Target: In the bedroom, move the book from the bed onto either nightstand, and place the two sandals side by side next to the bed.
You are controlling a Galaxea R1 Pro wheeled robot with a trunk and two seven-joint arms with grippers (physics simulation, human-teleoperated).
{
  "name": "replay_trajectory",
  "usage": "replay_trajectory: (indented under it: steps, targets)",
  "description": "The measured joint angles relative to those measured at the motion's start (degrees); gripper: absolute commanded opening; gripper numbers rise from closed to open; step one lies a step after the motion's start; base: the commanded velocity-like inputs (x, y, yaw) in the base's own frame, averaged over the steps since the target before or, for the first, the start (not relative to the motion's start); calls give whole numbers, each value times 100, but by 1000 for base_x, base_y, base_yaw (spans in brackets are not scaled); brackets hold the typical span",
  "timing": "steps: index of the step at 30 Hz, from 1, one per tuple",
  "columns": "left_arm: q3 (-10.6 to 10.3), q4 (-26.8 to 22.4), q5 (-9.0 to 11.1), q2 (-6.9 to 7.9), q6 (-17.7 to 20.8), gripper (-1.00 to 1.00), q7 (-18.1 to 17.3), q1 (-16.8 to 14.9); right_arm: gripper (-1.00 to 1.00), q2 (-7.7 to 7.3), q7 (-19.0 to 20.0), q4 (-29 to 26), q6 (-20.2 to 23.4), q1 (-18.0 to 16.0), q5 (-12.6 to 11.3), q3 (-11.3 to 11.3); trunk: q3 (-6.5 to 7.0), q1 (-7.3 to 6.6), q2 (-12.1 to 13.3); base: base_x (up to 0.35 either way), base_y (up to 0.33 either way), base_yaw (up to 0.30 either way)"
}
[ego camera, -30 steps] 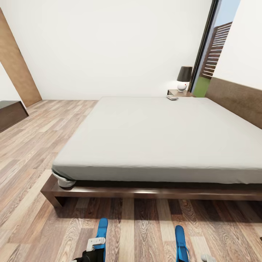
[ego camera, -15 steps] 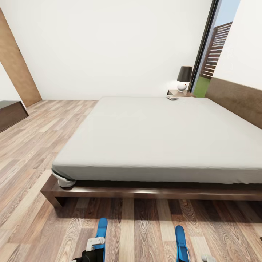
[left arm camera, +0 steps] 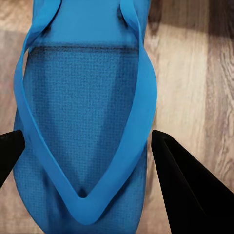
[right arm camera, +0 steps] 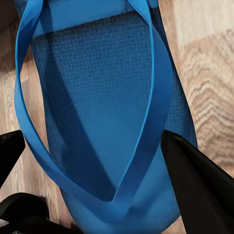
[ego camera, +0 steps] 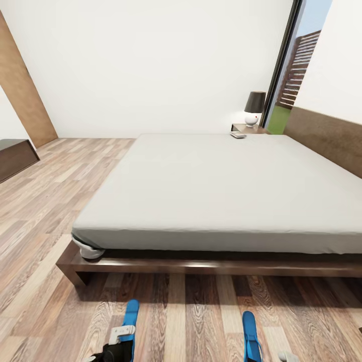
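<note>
Shifting sideways since a moment ago, the left gripper [left arm camera: 83, 146] carries a bright blue flip-flop sandal [left arm camera: 85, 117] clamped between its jaws; the right gripper [right arm camera: 92, 146] grasps the other blue sandal [right arm camera: 105, 107] likewise, so alignment is under way.

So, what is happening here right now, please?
The robot stands at the side of the bed, working on two blue sandals. The left claw has its fingers on either side of the left sandal, and the right claw straddles the right sandal the same way. Both sandals are held above the wood floor, parallel but with a clear gap between them. The claws are gripping them. A small book-like object lies at the far end by the nightstand with the lamp.
</note>
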Motion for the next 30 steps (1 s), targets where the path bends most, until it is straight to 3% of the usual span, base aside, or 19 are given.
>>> replay_trajectory:
  steps: [4,8,12,23,30]
  targets:
    - [8,-5,-1,91,118,-100,6,-40,-100,0,3,-4,2,0,-5,-2,0,0,0,0,0,0]
    - [1,-332,1,179,478,-100,70,-79,-100,1,3,-3,2,0,-6,-1,0,0,0,0,0,0]
    - [-1,-726,-7,192,778,-100,542,-85,-100,0,-1,-5,2,0,-6,-1,0,0,0,0,0,0]
    - [-3,-1009,-26,189,837,-100,1864,-101,-100,0,-6,-2,2,0,-6,-8,0,0,0,0,0,0]
    - [-27,-977,-25,178,822,-100,2069,-103,-100,0,-6,-2,1,0,-5,-11,0,0,0,0,0,0]
